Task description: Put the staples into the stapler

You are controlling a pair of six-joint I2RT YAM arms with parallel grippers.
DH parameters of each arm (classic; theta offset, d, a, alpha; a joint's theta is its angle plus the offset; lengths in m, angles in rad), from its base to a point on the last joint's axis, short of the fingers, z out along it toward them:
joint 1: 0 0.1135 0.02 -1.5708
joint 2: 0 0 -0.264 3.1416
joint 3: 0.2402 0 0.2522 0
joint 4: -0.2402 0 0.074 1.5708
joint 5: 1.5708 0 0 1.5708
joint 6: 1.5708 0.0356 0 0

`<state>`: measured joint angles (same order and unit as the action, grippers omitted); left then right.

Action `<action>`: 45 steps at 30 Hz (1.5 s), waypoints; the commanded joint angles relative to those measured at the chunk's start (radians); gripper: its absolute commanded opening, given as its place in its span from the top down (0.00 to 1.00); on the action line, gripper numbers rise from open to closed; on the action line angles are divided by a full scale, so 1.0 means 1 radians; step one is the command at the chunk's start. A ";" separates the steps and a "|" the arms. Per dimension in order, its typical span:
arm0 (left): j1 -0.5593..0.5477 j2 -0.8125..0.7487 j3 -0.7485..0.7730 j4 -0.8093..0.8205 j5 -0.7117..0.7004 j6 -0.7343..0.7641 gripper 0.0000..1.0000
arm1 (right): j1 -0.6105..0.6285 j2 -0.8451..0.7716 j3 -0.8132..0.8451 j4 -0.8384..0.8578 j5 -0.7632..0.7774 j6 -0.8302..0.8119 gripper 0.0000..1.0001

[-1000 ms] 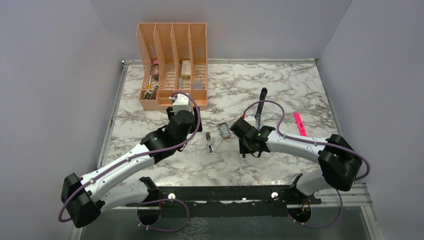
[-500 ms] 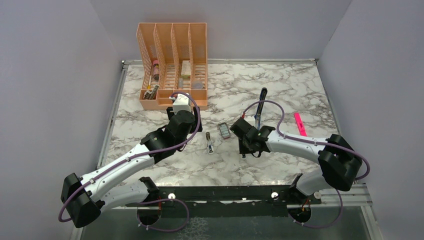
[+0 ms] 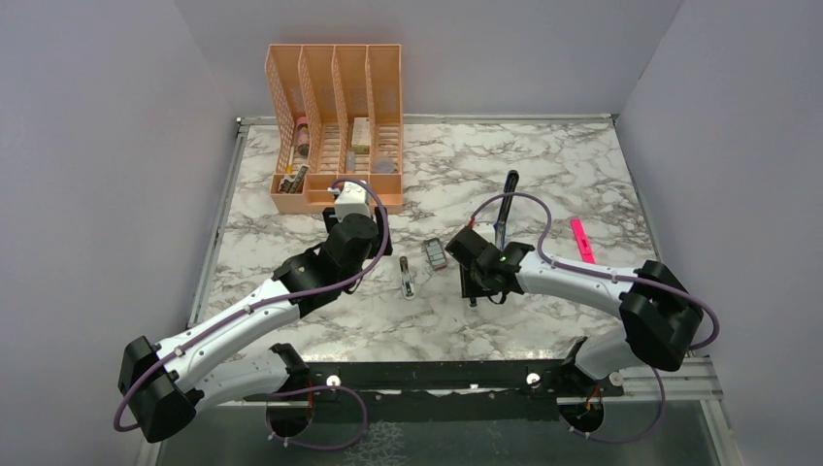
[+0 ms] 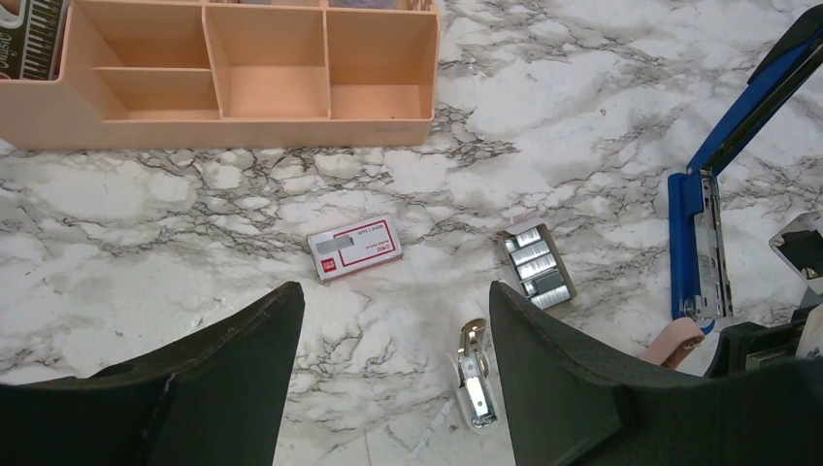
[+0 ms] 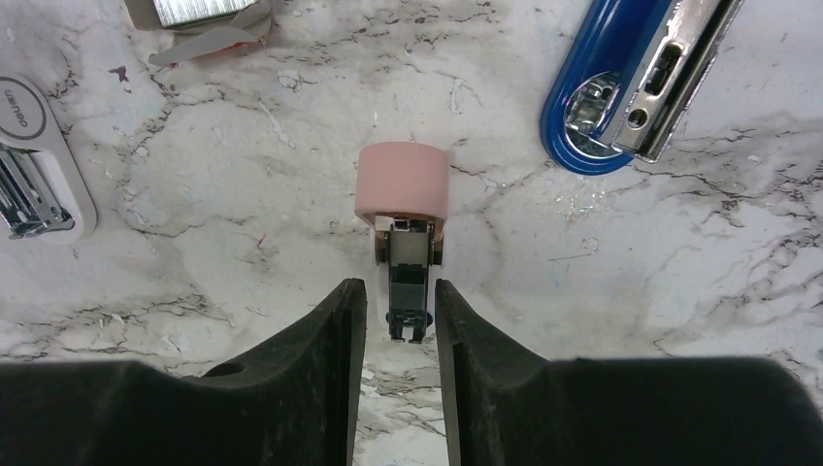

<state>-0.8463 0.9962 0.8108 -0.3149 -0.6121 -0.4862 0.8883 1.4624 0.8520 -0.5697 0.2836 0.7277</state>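
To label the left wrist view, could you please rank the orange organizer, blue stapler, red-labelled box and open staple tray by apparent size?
1. orange organizer, cropped by the frame.
2. blue stapler, also cropped.
3. red-labelled box and open staple tray: about alike, so not ranked.

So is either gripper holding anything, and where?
Nothing, it seems. Left gripper open, empty; right gripper straddles the pink-capped metal piece at its dark end, gap showing.
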 commanded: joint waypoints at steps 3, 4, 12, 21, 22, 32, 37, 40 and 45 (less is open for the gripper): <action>0.005 -0.006 0.001 0.020 0.014 -0.006 0.29 | -0.004 -0.043 0.027 -0.035 0.090 0.034 0.65; 0.005 -0.006 0.001 0.020 0.014 -0.006 0.29 | -0.007 -0.043 0.026 -0.035 0.094 0.035 0.67; 0.004 -0.007 0.000 0.019 0.015 -0.008 0.29 | -0.019 -0.006 0.023 -0.025 0.088 0.029 0.75; 0.005 -0.006 -0.002 0.020 0.014 -0.010 0.29 | -0.020 -0.001 -0.001 -0.014 0.052 0.021 0.79; 0.004 -0.004 -0.001 0.020 0.014 -0.009 0.29 | -0.021 -0.002 -0.005 -0.014 0.048 0.019 0.79; 0.005 -0.005 -0.002 0.020 0.015 -0.010 0.29 | -0.021 0.008 -0.027 0.004 0.012 0.009 0.79; 0.004 -0.005 -0.002 0.020 0.015 -0.011 0.29 | -0.021 0.005 -0.029 0.005 0.006 0.003 0.79; 0.005 -0.002 0.000 0.020 0.015 -0.011 0.29 | -0.020 -0.003 -0.027 0.002 0.008 0.004 0.79; 0.007 -0.001 -0.001 0.020 0.017 -0.011 0.29 | -0.021 -0.005 -0.028 0.000 0.001 -0.002 0.80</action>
<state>-0.8452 0.9962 0.8108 -0.3149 -0.6121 -0.4896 0.8703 1.4612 0.8364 -0.5720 0.3023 0.7387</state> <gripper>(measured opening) 0.713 0.207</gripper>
